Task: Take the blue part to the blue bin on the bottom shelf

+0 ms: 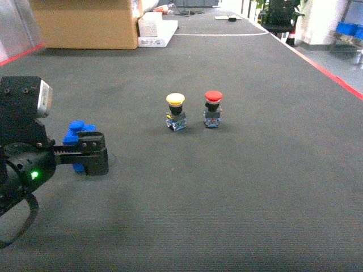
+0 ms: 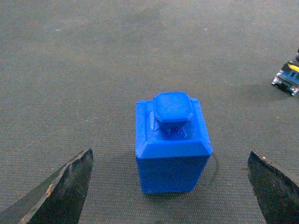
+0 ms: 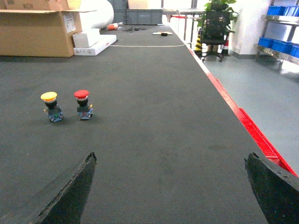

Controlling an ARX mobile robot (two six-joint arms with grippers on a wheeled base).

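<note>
The blue part (image 2: pixel 172 156), a blocky piece with a raised cap, stands upright on the dark mat. My left gripper (image 2: pixel 169 153) is open, and its two dark fingers flank the part with wide gaps on both sides. At the left of the head view that gripper (image 1: pixel 91 152) hides the lower half of the blue part (image 1: pixel 75 131). My right gripper (image 3: pixel 170 156) is open over bare mat and holds nothing. Blue bins (image 3: pixel 280 44) sit on a steel rack far off at the right. I cannot tell which tier is the bottom shelf.
A yellow push button (image 1: pixel 176 111) and a red push button (image 1: pixel 212 107) stand mid-mat, right of the blue part. A cardboard box (image 1: pixel 85 22) and white boxes (image 1: pixel 156 28) lie at the far end. Red tape (image 1: pixel 329 71) marks the mat's right edge.
</note>
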